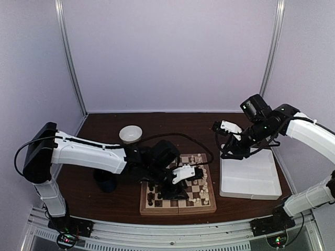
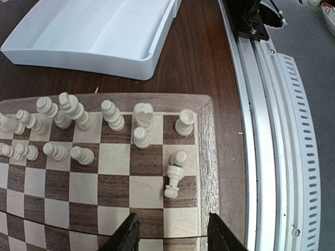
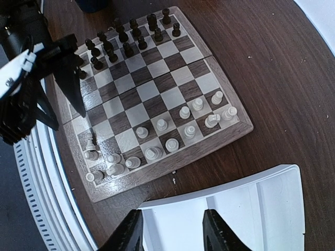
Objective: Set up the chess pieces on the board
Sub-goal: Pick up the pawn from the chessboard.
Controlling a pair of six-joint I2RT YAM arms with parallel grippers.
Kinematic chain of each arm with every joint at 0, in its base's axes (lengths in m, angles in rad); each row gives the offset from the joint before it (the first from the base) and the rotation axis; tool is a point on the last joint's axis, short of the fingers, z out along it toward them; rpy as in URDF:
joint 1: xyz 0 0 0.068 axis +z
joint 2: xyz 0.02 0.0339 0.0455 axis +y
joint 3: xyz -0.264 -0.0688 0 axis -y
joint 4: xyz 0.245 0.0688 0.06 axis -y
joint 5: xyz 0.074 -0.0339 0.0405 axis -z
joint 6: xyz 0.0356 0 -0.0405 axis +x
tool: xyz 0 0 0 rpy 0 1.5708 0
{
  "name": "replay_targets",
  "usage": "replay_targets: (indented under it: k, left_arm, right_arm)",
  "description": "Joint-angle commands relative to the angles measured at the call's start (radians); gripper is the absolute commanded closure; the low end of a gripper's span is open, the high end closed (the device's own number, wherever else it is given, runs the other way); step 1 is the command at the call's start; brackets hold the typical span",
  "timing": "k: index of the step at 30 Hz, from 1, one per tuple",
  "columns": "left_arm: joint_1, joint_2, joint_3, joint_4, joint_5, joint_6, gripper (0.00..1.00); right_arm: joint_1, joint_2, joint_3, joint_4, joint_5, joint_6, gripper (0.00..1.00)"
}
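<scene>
Ahead of the black-fingered left gripper (image 2: 170,232) lies a board (image 2: 118,191) checkered light and dark brown, tan-bordered, carrying cream pieces (image 2: 112,116). Beyond it sits a white tray (image 2: 94,36) on the dark brown table (image 2: 204,63). Farthest from the right gripper (image 3: 171,230) stand dark brown pieces (image 3: 152,22).

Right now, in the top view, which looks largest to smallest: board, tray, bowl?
1. board, largest, though partly covered
2. tray, only slightly smaller, so this is close
3. bowl, clearly smallest
</scene>
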Motion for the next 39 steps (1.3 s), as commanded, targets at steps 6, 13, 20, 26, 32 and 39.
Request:
replay_targets:
  k: [6, 13, 20, 26, 32, 39]
  left_arm:
    - [-0.027, 0.132, 0.130, -0.048, -0.014, 0.112, 0.55]
    - [-0.028, 0.182, 0.151, -0.064, -0.025, 0.146, 0.56]
    - [-0.027, 0.212, 0.164, -0.055, -0.040, 0.172, 0.60]
    - [-0.032, 0.227, 0.165, -0.065, -0.044, 0.205, 0.70]
    - [-0.039, 0.222, 0.159, -0.105, -0.022, 0.253, 0.90]
    - [-0.042, 0.164, 0.096, -0.081, -0.024, 0.257, 0.99]
  right_arm:
    - [-0.029, -0.037, -0.013, 0.041, -0.062, 0.022, 0.56]
    - [-0.039, -0.038, -0.021, 0.048, -0.071, 0.025, 0.56]
    - [-0.048, -0.024, -0.021, 0.051, -0.085, 0.029, 0.55]
    - [-0.051, -0.005, -0.017, 0.054, -0.092, 0.030, 0.55]
    - [-0.052, 0.010, -0.014, 0.055, -0.098, 0.029, 0.55]
    - [-0.052, 0.019, -0.018, 0.051, -0.115, 0.021, 0.55]
